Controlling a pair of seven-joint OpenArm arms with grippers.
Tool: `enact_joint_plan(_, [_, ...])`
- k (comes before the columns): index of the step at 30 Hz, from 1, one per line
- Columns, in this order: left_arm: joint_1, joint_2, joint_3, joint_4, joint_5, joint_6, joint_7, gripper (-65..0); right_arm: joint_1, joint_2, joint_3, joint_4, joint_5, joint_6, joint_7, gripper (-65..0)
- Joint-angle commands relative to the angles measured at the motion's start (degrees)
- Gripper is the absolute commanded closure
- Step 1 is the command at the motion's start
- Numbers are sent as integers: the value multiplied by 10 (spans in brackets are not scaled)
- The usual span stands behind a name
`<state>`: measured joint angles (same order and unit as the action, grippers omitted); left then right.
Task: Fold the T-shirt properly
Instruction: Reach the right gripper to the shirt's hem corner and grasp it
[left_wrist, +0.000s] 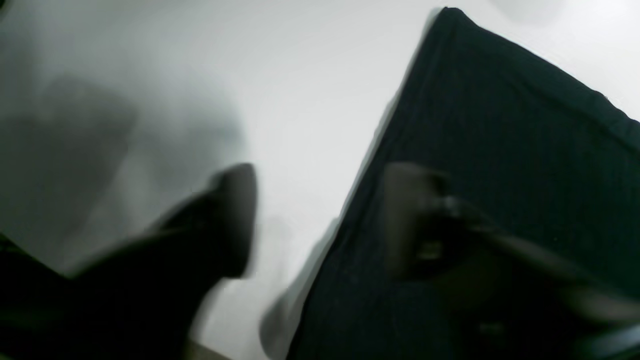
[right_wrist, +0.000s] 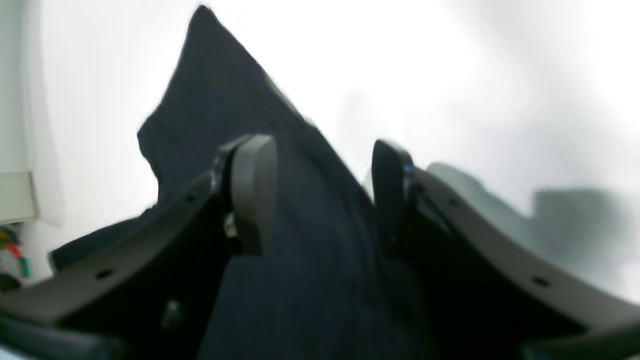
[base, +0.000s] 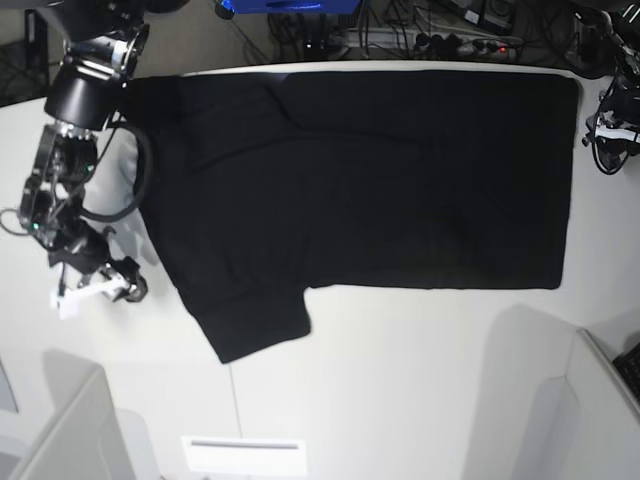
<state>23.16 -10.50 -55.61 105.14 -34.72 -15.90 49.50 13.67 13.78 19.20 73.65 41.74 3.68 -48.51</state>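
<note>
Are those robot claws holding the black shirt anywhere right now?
No. The left gripper and right gripper are both open, hovering by edges of the black cloth T-shirt without pinching it.

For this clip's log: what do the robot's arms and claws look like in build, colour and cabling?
Right claw: two curved, dark grey-black arms with small round holes, ending in rounded matte pads. Left claw: the same dark shape, blurred. In the base view the right arm is black with a cylindrical segment, loose black cables and a white piece at its claw. The left arm is black at the frame edge.
</note>
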Motion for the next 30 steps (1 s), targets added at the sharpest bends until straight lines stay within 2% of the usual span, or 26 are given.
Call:
enact_joint_plan(1, [2,-9,-4,8,-4,-1,-11,-201,28,21,-24,-13,4,3,28,-299])
enact_joint_plan(4, [4,-9,-7,8,-3,-1,-11,0,79,42,-109,-95,4,3,87,-356])
enact_joint_plan(9, [6,-9,-10,8,-2,-1,-11,0,180,45,-198,-267,5,10,148,-420])
enact_joint_plan(12, [6,-9,-10,7,-2,-1,-11,0,227,40,-242,-342,5,42,189,-423])
enact_joint_plan(16, [6,-9,-10,7,-2,-1,-11,0,287,24,-301,-448,6,79,240,-434])
enact_joint_plan(20, [5,-9,-10,7,-2,-1,-11,0,333,-3,-359,-549,6,85,307,-434])
enact_joint_plan(25, [6,-9,-10,5,-2,-1,-11,0,343,-31,-415,-578,6,85,325,-434])
enact_joint_plan(30, [6,-9,-10,-5,-2,-1,-11,0,335,-43,-427,-577,6,85,324,-434])
